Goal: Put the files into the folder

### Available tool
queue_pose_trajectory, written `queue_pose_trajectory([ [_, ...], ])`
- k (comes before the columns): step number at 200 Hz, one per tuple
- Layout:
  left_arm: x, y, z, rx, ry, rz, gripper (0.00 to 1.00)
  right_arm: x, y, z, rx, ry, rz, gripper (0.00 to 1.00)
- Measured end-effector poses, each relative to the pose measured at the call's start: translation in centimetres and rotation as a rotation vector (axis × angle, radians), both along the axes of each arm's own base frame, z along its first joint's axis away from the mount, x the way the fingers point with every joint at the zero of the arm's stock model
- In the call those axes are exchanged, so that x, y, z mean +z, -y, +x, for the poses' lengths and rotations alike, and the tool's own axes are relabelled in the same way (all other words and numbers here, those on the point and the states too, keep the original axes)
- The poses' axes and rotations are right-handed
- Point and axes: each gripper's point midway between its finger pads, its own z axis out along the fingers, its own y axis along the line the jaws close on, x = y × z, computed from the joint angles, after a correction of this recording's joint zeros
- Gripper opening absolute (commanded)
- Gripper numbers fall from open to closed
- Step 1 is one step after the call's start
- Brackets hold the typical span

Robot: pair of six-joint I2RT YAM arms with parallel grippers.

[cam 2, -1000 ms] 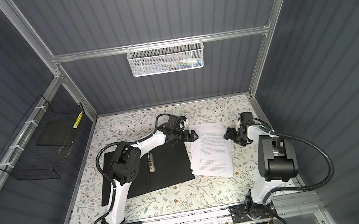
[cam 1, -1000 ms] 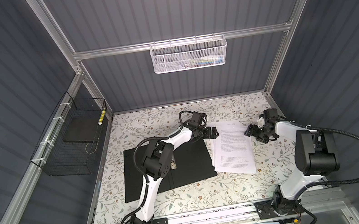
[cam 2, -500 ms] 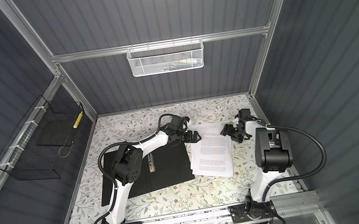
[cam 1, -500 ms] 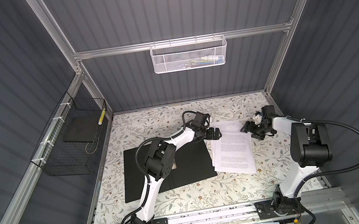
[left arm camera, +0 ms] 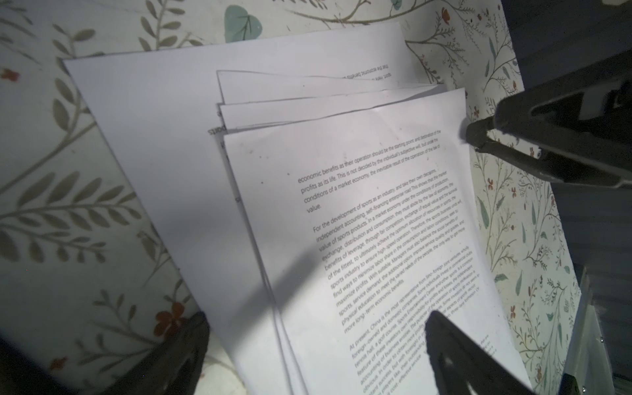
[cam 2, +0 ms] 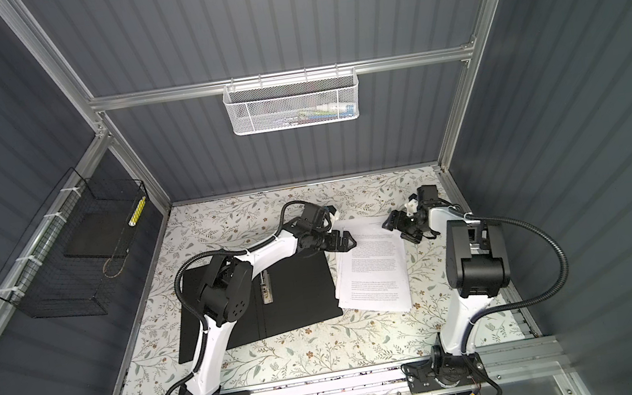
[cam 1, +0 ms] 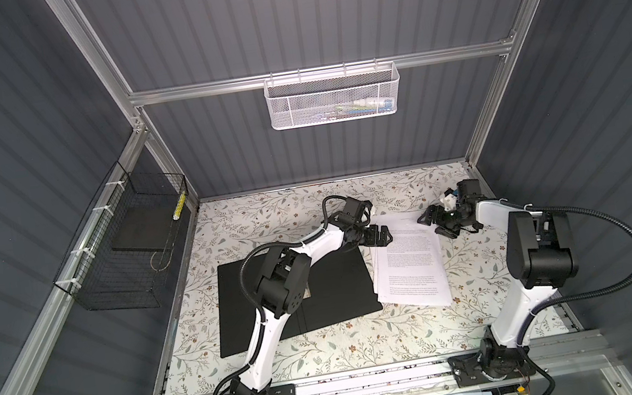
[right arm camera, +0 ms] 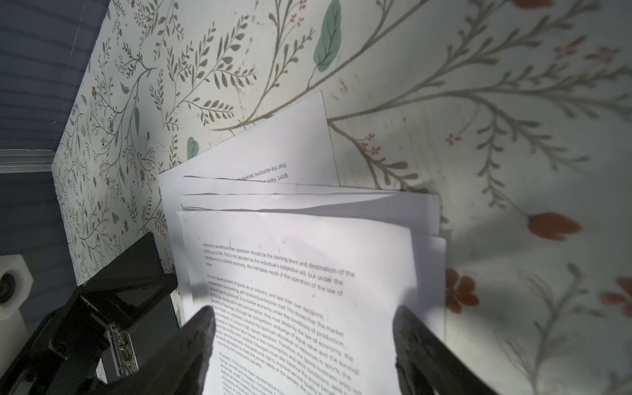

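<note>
The folder (cam 1: 331, 288) (cam 2: 298, 289) lies open on the floral table, black inside up, its metal clip (cam 2: 266, 289) near the spine. Just right of it lies the files (cam 1: 410, 265) (cam 2: 375, 270), a loosely fanned stack of printed white sheets. My left gripper (cam 1: 380, 235) (cam 2: 343, 241) (left arm camera: 316, 321) is open over the stack's far left corner, one fingertip on each side of the sheets' edge. Over the far right corner my right gripper (cam 1: 435, 223) (cam 2: 400, 228) (right arm camera: 304, 318) is open, one fingertip above the sheets, the other out past their right edge. Nothing is held.
A white mesh basket (cam 1: 334, 97) hangs on the back wall. A black wire basket (cam 1: 124, 250) on the left wall holds a plain black slab (cam 1: 139, 236). The back wall stands close behind both grippers.
My right gripper has swung left and back from beside the files to over their far right corner. The left gripper has edged right onto the far left corner. The files and folder have not moved.
</note>
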Motion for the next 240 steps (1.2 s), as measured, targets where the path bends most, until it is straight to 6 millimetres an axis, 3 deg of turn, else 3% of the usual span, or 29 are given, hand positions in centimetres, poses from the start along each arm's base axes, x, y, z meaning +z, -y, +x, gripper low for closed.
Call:
queue_pose_trajectory([
  [67,0.0,0.0,0.0,0.002,0.002,0.001,0.99,1.1,1.4,-2.0,-0.011,-0.020,-0.117,0.84],
  [128,-0.1,0.0,0.0,0.001,0.001,0.001,0.99,-1.8,1.1,-4.1,0.006,-0.110,-0.115,0.84],
  [202,0.0,0.2,-0.1,-0.003,0.003,-0.003,0.99,-1.5,-1.2,-2.1,0.042,-0.065,-0.058,0.84],
  [240,-0.1,0.2,-0.2,-0.005,0.005,-0.003,0.99,-1.0,-1.4,-1.1,0.043,-0.045,-0.060,0.85],
])
